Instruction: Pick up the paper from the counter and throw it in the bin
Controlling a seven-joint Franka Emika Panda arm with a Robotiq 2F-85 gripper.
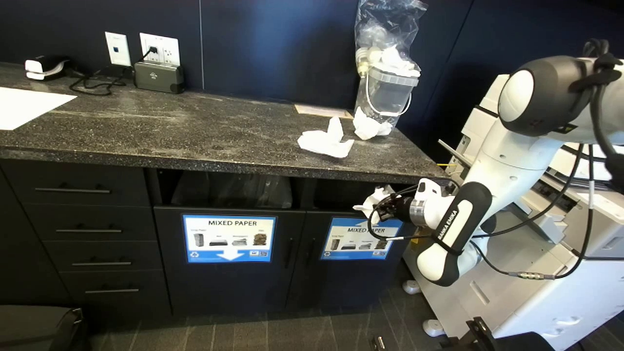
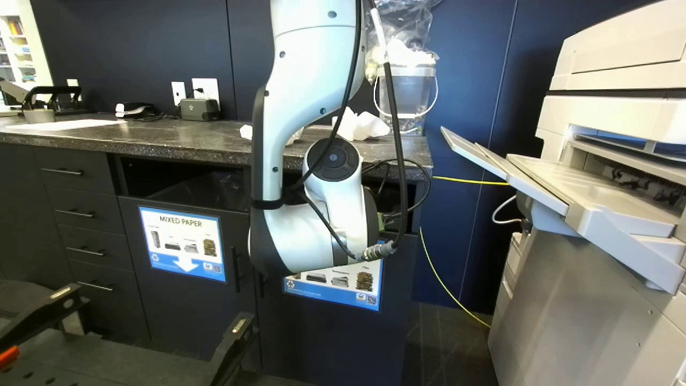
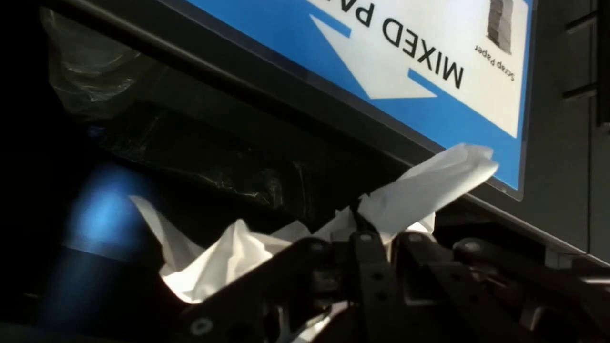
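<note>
— Legible?
— Read “…ANKA EMIKA” on arm (image 1: 509, 163); “MIXED PAPER” on bin label (image 3: 429, 71), inverted and cropped in wrist view.
— Held?
— Clamping crumpled paper (image 3: 424, 190) with gripper (image 3: 389, 237), seemingly at bin opening (image 1: 334, 197).

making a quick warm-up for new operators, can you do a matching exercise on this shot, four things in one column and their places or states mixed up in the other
Things:
1. tool
2. large white sheet
3. clear bucket
4. Mixed Paper signs

Places or states:
A. upright in front of the dark wall
B. fixed to black cabinet doors
C. flat on the counter
D. holding crumpled paper by a bin opening

Pairs: 1-D, 2-C, 3-A, 4-B
</note>
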